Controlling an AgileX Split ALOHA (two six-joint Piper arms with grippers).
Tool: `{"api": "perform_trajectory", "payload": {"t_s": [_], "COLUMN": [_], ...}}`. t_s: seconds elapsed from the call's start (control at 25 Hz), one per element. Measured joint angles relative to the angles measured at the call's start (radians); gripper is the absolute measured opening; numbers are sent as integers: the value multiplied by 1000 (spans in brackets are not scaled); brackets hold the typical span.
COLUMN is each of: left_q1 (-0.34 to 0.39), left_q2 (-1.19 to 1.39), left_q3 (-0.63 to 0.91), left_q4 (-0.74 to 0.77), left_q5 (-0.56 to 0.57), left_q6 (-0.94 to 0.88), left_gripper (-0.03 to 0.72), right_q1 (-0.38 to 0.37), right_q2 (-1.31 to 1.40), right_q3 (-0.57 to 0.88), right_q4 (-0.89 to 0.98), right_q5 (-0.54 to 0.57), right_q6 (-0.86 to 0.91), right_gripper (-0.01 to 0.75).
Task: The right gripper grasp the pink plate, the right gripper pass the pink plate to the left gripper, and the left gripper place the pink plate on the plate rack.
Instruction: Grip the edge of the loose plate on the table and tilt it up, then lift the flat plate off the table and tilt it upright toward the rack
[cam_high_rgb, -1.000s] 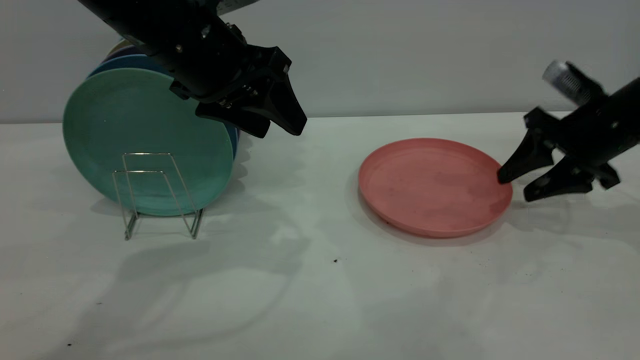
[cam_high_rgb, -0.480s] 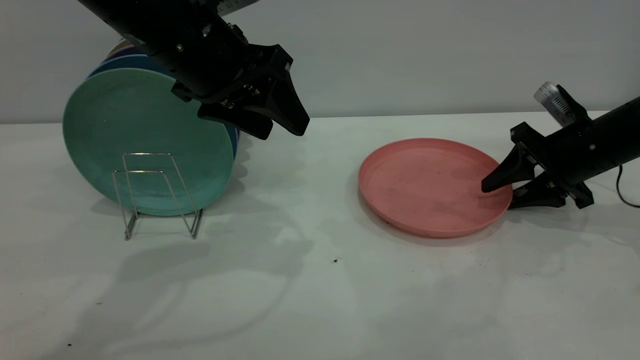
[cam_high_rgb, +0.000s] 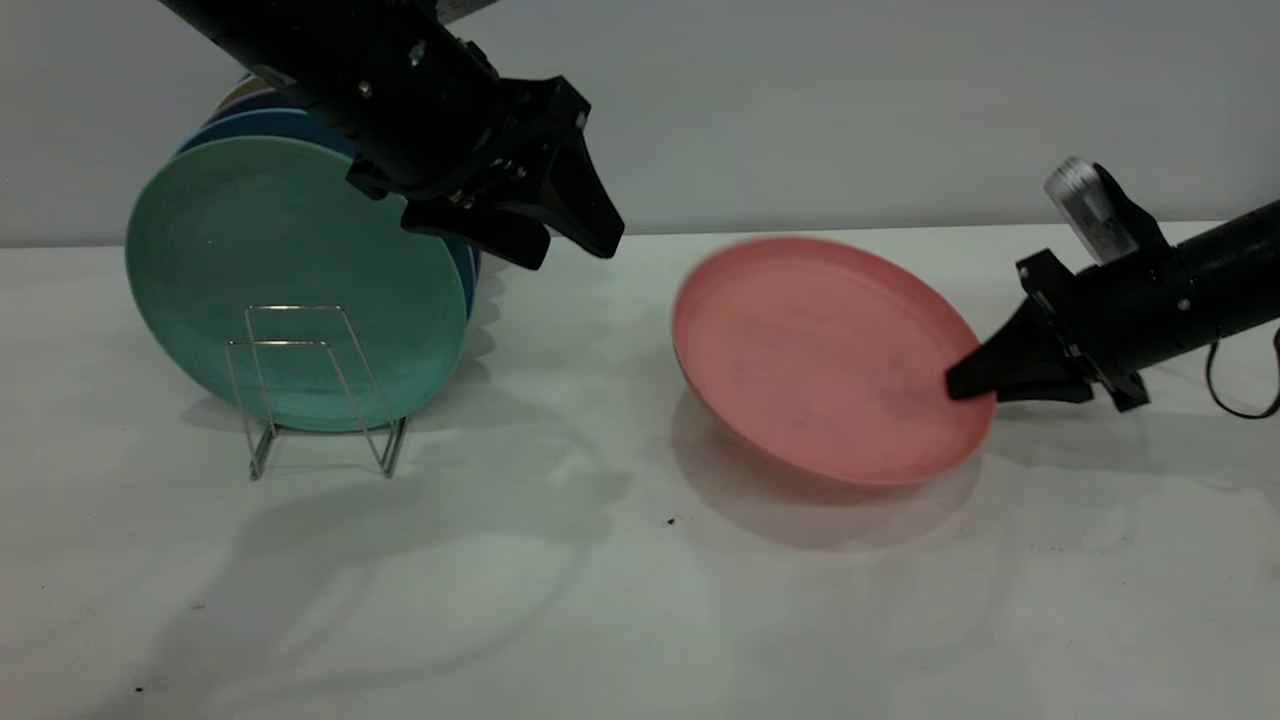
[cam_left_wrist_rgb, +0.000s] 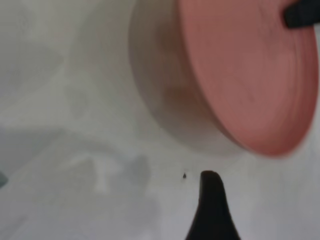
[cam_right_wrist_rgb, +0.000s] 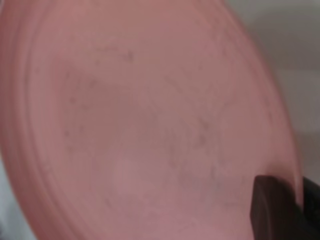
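The first step looks done: the black right gripper (cam_high_rgb: 968, 384), reaching in from the right of the scene, has its fingers pinched shut on the right-hand rim of the round salmon-pink matte plastic plate (cam_high_rgb: 820, 355), which hangs tilted above the white table (cam_high_rgb: 600, 600) with its hollow face turned toward the right and a shadow showing beneath it. The hand-over and the racking are still to come. The black left gripper (cam_high_rgb: 575, 240) with tapering pointed fingers hovers high at the left, its fingers parted and holding nothing, well apart from the plate. Below it stands the thin shiny silver wire plate rack (cam_high_rgb: 315, 385) of upright loops, already carrying an upright mint-green plate (cam_high_rgb: 250, 250) with bluer ones behind; the near loops look free, so I judge the pink plate will go there. Seen close in the right wrist view, the plate's face has a low raised rim and faint dark scuffs.
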Motion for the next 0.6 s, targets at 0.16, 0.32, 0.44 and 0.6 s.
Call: {"api": "perform_trajectory", "payload": {"t_s": [0.16, 0.32, 0.44, 0.6], "left_q1": [0, -2, -9, -10], "left_q2": [2, 21, 58, 93], "left_q3": [0, -1, 0, 0], "left_q4": [-14, -92, -153, -208], "left_q5": [-28, -51, -64, -74], "left_q6": [0, 0, 0, 0], "left_gripper": [572, 572, 572, 552], "right_q1": [17, 46, 79, 102], "right_q2": [0, 0, 0, 0], "right_q3": [0, 0, 0, 0], "right_q4": [17, 39, 66, 74], "right_q5": [70, 121, 146, 152], "right_q6": [-41, -58, -78, -93], "right_gripper": [16, 16, 16, 16]}}
